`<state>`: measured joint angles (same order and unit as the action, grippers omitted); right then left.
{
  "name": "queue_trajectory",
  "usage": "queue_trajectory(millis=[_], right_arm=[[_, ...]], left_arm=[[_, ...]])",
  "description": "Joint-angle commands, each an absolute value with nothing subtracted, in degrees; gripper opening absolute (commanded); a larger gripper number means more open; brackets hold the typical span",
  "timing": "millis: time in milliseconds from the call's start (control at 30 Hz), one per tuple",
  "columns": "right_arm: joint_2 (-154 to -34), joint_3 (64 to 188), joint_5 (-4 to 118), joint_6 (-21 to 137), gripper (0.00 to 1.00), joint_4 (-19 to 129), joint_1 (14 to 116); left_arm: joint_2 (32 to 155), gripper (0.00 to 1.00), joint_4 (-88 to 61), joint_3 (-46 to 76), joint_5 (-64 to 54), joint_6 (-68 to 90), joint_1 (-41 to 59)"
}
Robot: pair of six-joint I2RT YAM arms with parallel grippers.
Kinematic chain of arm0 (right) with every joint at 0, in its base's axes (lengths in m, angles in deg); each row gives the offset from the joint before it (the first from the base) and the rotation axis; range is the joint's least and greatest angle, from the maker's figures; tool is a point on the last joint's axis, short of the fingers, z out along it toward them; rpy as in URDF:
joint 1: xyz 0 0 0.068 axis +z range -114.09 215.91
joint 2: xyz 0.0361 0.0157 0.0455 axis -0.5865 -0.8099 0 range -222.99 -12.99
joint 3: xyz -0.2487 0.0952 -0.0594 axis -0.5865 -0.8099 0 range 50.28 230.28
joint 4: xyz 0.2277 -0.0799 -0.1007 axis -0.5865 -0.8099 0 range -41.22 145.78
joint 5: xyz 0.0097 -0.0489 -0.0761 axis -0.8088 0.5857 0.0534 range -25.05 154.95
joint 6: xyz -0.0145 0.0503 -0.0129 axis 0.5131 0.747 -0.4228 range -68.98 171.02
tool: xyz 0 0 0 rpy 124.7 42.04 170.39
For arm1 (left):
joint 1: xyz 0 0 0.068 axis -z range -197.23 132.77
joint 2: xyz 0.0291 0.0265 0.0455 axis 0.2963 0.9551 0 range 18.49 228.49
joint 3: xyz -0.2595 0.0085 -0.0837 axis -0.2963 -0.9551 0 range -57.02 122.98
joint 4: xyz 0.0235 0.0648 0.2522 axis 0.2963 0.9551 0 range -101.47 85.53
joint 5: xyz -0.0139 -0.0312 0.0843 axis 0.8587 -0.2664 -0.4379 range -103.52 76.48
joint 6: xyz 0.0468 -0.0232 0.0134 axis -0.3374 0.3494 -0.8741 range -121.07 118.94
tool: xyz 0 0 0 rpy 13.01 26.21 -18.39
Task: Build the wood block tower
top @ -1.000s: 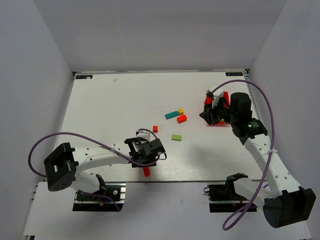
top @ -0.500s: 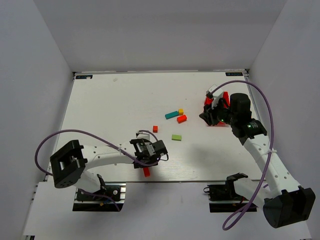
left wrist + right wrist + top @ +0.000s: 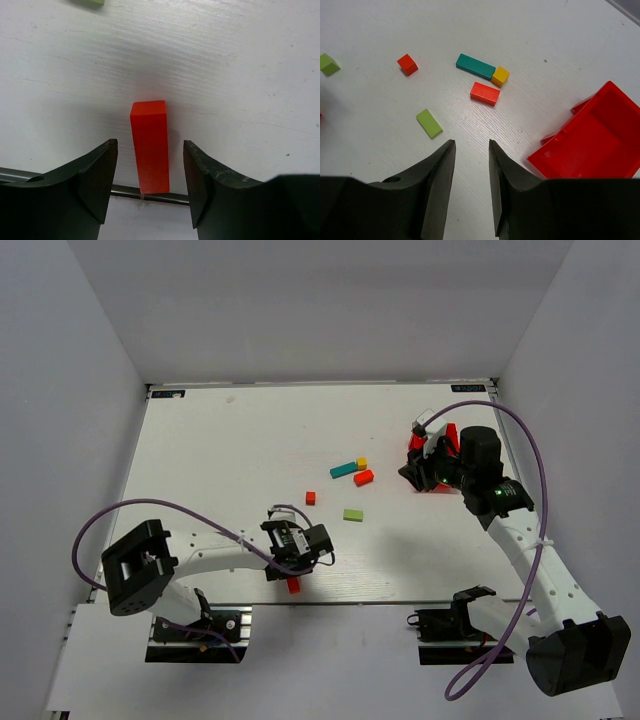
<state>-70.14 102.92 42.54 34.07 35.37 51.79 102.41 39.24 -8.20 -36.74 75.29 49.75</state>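
The left fingers (image 3: 95,175), spread, flank a red bar (image 3: 150,147) without touching it. Closing squarely on its long faces and lifting straight up seems best, since its lower end reaches the worktop (image 3: 240,75) edge at frame bottom. The right fingers (image 3: 437,190), spread and empty, hover beside the red tray (image 3: 590,145), with bare worktop toward the scattered blocks (image 3: 475,66).

The bench (image 3: 240,75) is white, matt, with fine streaky grain and small scuffs. The red bar (image 3: 150,150) at the centre of the left wrist view wears smooth, even paint with little sheen. The fingers (image 3: 97,177) beside it look like black, matt, faintly grainy plastic. The red tray (image 3: 600,145), lower right in the right wrist view, is smooth moulded plastic.
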Motion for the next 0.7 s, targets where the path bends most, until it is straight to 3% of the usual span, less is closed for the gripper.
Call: queue_trajectory(millis=[0,500,667], right_arm=[[-70.2,102.7,42.7,34.1,0.39,37.4,51.9],[-69.9,102.8,42.4,34.1,0.39,37.3,52.0],[-69.6,102.8,42.4,34.0,0.39,37.3,52.0]], left_arm=[[102.0,0.64,37.6,-9.2,-37.2,76.6,50.1],[104.2,0.58,35.4,-9.2,-35.6,76.6,50.6],[104.7,0.45,35.4,-9.2,-35.6,76.1,50.6]])
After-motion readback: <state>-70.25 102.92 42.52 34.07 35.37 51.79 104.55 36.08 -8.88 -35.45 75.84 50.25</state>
